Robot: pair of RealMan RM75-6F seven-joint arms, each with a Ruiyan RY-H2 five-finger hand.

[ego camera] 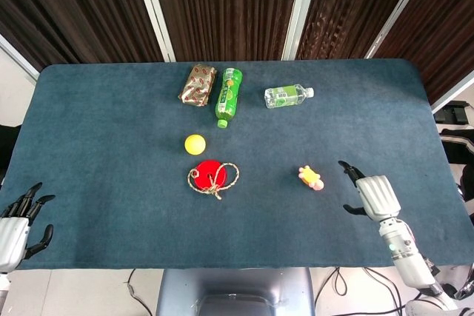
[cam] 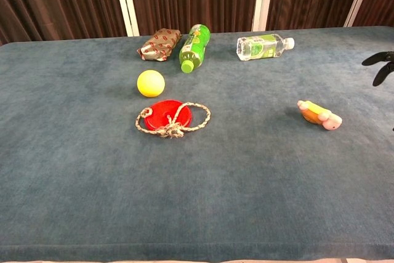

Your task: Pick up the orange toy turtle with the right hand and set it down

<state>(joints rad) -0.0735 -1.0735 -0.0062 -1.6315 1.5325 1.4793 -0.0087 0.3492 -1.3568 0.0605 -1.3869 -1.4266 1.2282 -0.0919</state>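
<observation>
The orange toy turtle (ego camera: 311, 178) lies free on the blue table, right of centre; in the chest view the turtle (cam: 320, 115) rests tilted with its yellow underside showing. My right hand (ego camera: 372, 195) hovers to the turtle's right near the front edge, fingers spread, holding nothing. Only its dark fingertips (cam: 380, 66) show at the right border of the chest view. My left hand (ego camera: 16, 221) hangs off the table's front left corner, fingers apart and empty.
A yellow ball (ego camera: 195, 143) and a red disc with a rope loop (ego camera: 211, 177) sit mid-table. At the back lie a wrapped packet (ego camera: 198, 85), a green bottle (ego camera: 229, 97) and a clear water bottle (ego camera: 287, 96). The table's right edge (ego camera: 437, 138) is close to my right hand.
</observation>
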